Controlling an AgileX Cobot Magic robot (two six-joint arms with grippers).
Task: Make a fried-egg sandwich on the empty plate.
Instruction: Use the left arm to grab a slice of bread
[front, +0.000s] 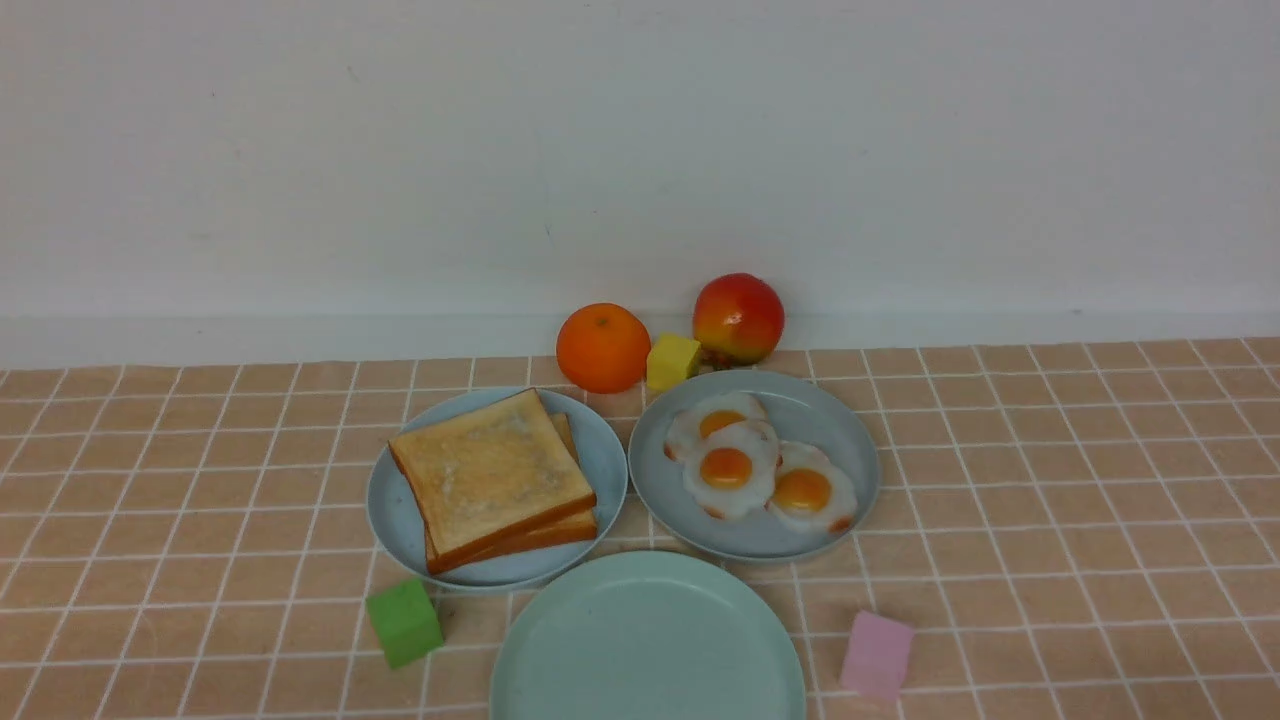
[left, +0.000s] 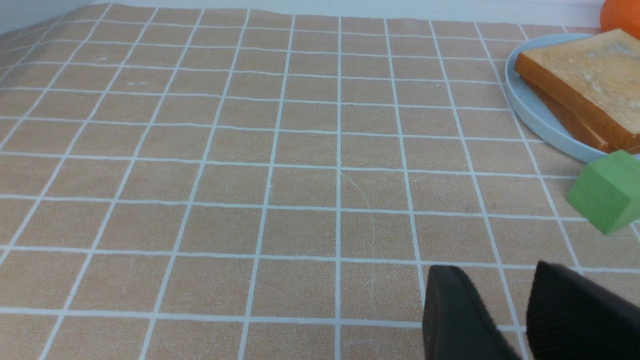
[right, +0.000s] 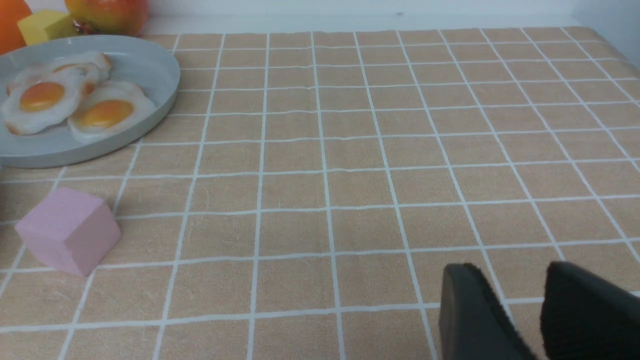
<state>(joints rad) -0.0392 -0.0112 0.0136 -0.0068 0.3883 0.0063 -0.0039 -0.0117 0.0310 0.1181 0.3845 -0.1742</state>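
The left gripper (left: 500, 285) and the right gripper (right: 512, 282) are each seen with jaws parted and nothing between them, over bare table (front: 1050, 470) to either side of the plates. The mint plate (front: 648, 640) is set at the middle of the table's near edge and is bare, so the first step, fetching a toast slice, is judged to be in hand. The toast (front: 492, 478) is stacked two high on the blue plate (front: 395, 510) just behind it to the left; three overlapping eggs (front: 727, 468) are laid on the grey plate (front: 850, 440) behind it to the right. The mint plate is flanked by a green cube (front: 403, 622) and a pink cube (front: 877, 655). Next, the top slice would need to be taken by an edge, probably by the left gripper, without the lower slice being dragged or the green cube struck.
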